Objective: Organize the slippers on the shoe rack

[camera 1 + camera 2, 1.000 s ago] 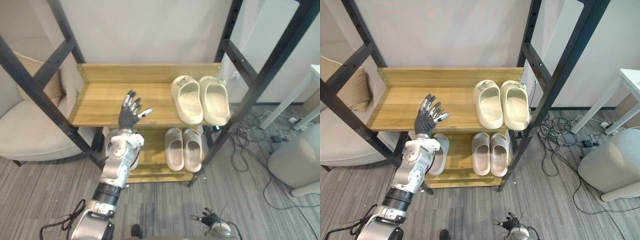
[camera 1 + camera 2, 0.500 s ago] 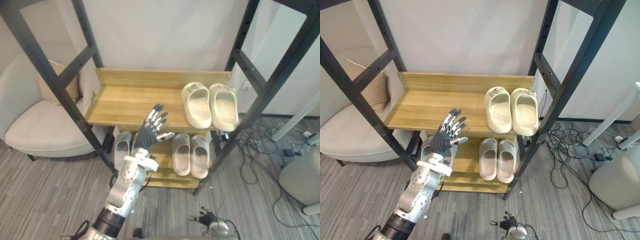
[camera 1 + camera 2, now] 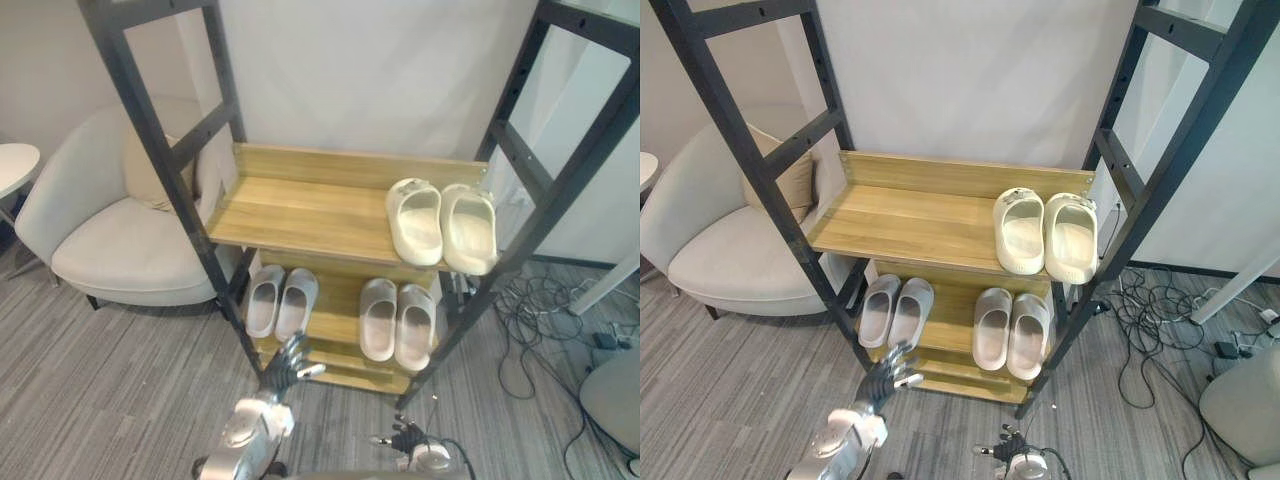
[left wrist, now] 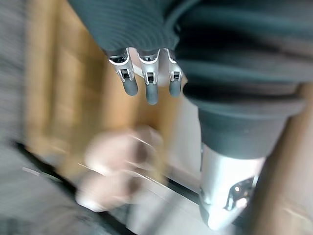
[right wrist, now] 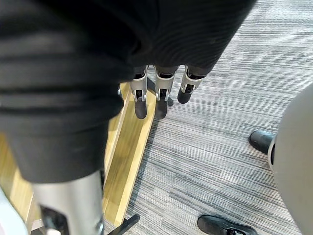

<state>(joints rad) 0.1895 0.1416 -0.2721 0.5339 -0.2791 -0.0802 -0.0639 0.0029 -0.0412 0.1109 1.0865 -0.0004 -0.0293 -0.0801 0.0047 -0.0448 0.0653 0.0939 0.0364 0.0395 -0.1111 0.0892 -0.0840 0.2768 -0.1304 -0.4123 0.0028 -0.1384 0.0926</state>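
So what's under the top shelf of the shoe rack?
Two slipper pairs on the lower shelf: a grey pair left, a beige pair right. The top shelf covers their far ends.

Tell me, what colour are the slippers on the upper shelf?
The slippers are cream, seen best in the right eye view.

Cream slippers, wood-grain rack, gry carpet

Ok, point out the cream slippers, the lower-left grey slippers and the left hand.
cream slippers (image 3: 415, 228), left eye view, footbed of the left one.
lower-left grey slippers (image 3: 264, 303), left eye view, footbed of the leftmost one.
left hand (image 3: 283, 368), left eye view, back of the hand.
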